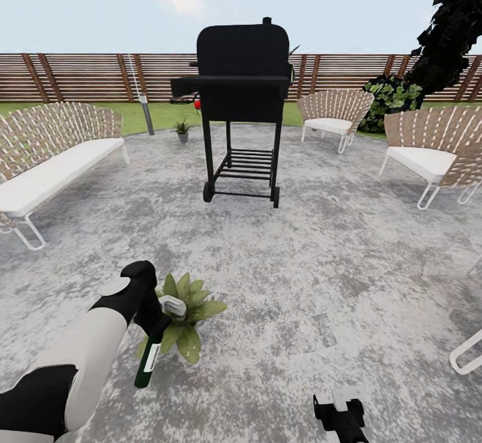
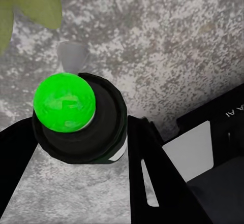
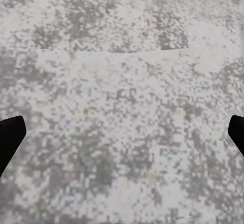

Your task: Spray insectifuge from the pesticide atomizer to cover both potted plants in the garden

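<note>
Hanging from the left gripper (image 1: 155, 326), the atomizer (image 1: 148, 361) is being held over the grey patio (image 1: 321, 255), its dark body pointing downward and its white label facing the camera in the head view. In the left wrist view the bottle (image 2: 81, 120) is being clamped between the black fingers (image 2: 152, 173), and its end is being shown as a bright green disc. The broad-leaved plant (image 1: 187, 312) is being touched or overlapped by the gripper in the head view; whether the bottle is in contact with the leaves cannot be told. The second, spikier plant (image 1: 182, 128) is being seen far off at the patio's edge, left of the black grill (image 1: 242, 95). The right gripper (image 1: 341, 416) is being kept low near the patio, its fingertips (image 3: 10, 137) spread wide apart and grasping nothing. Wicker seats and a slatted fence (image 1: 80, 75) are being seen around the patio.
</note>
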{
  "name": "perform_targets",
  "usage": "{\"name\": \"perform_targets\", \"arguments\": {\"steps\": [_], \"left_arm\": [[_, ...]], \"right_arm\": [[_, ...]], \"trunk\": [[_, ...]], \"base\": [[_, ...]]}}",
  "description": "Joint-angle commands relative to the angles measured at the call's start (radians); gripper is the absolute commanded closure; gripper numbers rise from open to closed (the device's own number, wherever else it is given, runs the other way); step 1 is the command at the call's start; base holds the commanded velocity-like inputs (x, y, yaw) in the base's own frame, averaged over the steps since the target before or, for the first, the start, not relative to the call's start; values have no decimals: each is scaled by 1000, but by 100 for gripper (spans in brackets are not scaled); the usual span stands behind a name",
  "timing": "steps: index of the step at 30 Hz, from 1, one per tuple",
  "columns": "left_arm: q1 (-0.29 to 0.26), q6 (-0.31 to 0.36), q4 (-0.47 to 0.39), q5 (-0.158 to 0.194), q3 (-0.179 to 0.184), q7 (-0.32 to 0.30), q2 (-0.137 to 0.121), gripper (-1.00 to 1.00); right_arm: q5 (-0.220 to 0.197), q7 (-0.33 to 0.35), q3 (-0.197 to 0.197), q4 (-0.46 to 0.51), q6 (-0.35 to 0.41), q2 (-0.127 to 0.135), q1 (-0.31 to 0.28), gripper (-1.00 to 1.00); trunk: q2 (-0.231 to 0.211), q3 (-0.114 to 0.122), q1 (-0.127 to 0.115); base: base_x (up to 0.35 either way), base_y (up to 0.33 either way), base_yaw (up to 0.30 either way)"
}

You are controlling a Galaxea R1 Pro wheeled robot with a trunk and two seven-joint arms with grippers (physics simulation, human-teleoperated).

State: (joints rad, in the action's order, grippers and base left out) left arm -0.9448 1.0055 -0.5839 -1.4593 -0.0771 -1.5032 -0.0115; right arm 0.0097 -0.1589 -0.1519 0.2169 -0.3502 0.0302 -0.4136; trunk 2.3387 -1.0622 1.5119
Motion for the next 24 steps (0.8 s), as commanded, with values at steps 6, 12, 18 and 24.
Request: {"name": "perform_targets", "arguments": {"steps": [6,12,18,24], "left_arm": [[1,11,4,-10,-4,-9,1,100],[0,12,2,-10,-6,-10,2,100],[0,12,2,-9,-3,-11,-1,100],[20,9,12,-9,-1,-9,-19,100]], "right_arm": [[1,-8,-8,-1,-1,1,-1,-100],[1,-8,-9,-1,-1,1,-1,-100],[1,-8,-9,-1,-1,1,-1,-100],[1,-8,-9,-1,-1,1,-1,-100]], "trunk": [[0,-1,0],[0,-1,0],[0,-1,0],[0,-1,0]], "base": [[197,181,0],[177,170,0],[3,3,0],[0,0,0]]}}
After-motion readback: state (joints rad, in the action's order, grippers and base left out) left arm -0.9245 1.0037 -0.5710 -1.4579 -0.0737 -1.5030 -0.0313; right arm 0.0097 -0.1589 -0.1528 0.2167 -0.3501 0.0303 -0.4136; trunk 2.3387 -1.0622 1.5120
